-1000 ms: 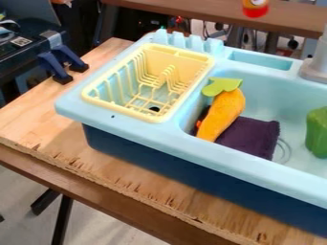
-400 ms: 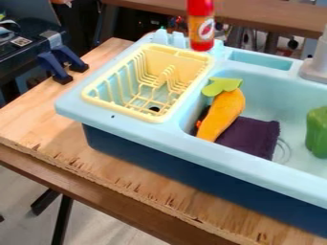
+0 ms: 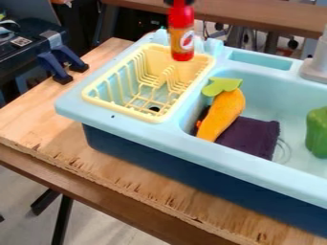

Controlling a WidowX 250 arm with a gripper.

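Observation:
At the top edge of the camera view, the gripper [image 3: 179, 2] is shut on the top of a red bottle [image 3: 181, 36] with a round label. The bottle hangs upright, its bottom end in front of the back right part of the yellow dish rack [image 3: 94, 92]. An orange carrot [image 3: 221, 114] with a green leafy top lies slanted in the sink basin, partly over a dark purple cloth [image 3: 254, 138]. A green pepper [image 3: 317, 133] sits in the basin at the right edge.
The light blue sink [image 3: 211, 152] stands on a wooden table [image 3: 83, 162]. A grey faucet [image 3: 315, 64] rises at its back right. Dark blue clamps [image 3: 62, 62] are at the table's left edge, beside a black case [image 3: 26, 43].
The red bottle has come down and to the left, from the top right over to the dish rack's back. The gripper has come into view above it.

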